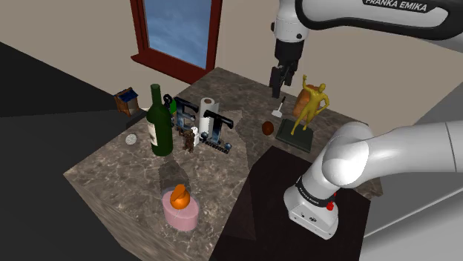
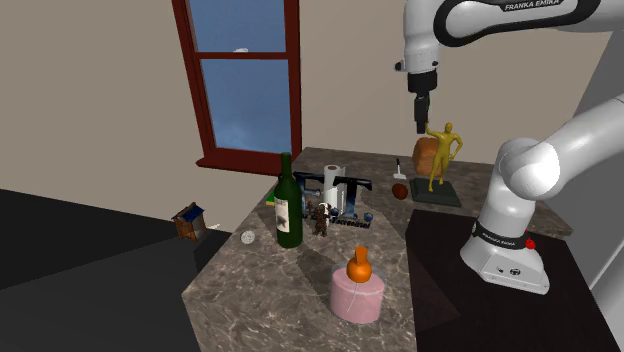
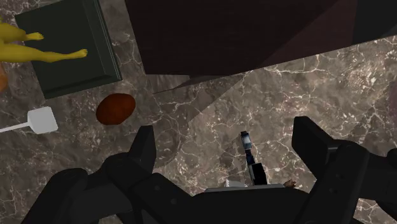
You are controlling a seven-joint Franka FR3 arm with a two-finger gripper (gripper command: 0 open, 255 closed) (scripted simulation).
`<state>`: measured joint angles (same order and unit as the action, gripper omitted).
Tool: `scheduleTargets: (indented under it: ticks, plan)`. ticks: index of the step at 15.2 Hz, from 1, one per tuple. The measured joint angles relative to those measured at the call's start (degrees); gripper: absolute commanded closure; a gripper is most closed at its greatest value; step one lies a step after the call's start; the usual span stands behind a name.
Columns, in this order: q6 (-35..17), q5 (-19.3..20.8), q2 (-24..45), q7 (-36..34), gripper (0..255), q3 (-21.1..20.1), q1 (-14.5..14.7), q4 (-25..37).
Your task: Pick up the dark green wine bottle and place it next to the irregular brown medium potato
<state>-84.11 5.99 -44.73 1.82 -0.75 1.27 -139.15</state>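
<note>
My hand (image 1: 280,80) hangs high over the counter (image 1: 111,174), its fingers apart and holding nothing; below it and a little aside lies the brown potato (image 1: 267,128), near a yellow figure (image 1: 312,104); well apart from them, toward the other side of the counter, the dark green wine bottle (image 1: 158,122) stands upright, not yet grasped; so I judge that all the work is left: reach, grasp, carry, set down.

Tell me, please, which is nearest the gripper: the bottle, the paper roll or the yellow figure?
The yellow figure, close beside the gripper; the bottle and roll stand far off.
</note>
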Motion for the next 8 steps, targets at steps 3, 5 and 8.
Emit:
scheduleTargets:
  ticks: [3, 5, 8]
  plan:
    - [-1.32, -0.64, 2.18, -0.57, 0, -0.51, 0.34, 0.90]
    - [-3.34, -1.77, 5.40, -1.75, 0, -1.58, 0.96, 2.14]
    - [-5.91, -3.14, 11.40, -3.21, 0, -3.00, 1.73, 5.75]
